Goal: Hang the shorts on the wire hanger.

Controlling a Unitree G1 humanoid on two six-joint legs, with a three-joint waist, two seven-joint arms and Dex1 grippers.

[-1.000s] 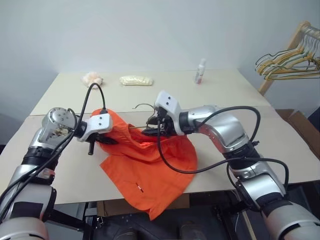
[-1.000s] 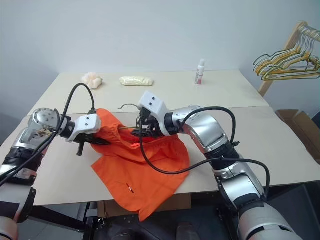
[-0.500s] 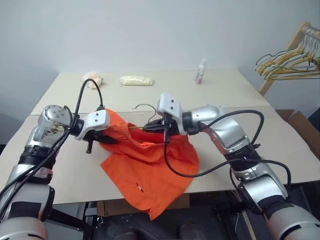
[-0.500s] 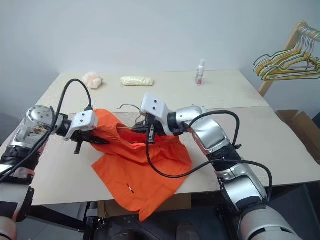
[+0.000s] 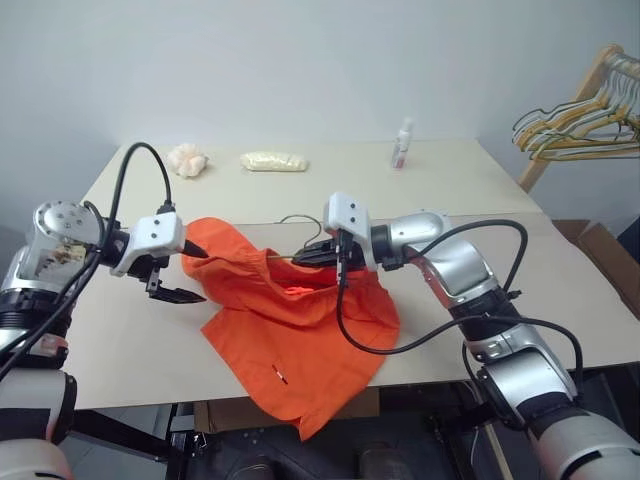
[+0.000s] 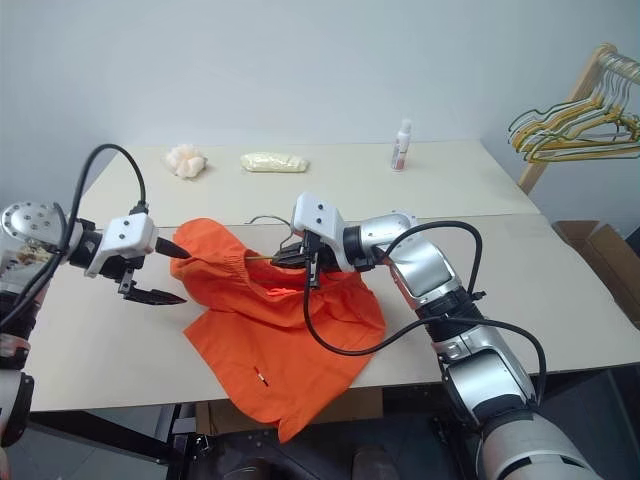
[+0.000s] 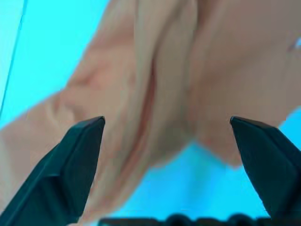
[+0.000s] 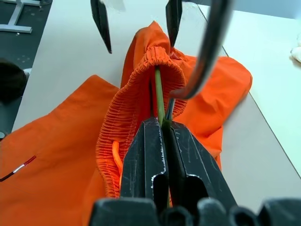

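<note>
The shorts (image 5: 290, 320) are lying on the beige table (image 5: 560, 300), their waistband raised toward the far side and one leg hanging over the near edge. The wire hanger (image 8: 162, 101) is running inside the waistband, left to right, its hook (image 5: 296, 217) pointing away. The right gripper (image 8: 163, 126) is clenching the hanger wire. The left gripper (image 5: 180, 272) is spread wide, just beside the shorts' left corner, grasping nothing.

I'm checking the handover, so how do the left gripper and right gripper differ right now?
The left gripper is open and holds nothing, just beside the shorts; the right gripper is shut on the wire hanger threaded into the waistband. Both have two black fingers.
</note>
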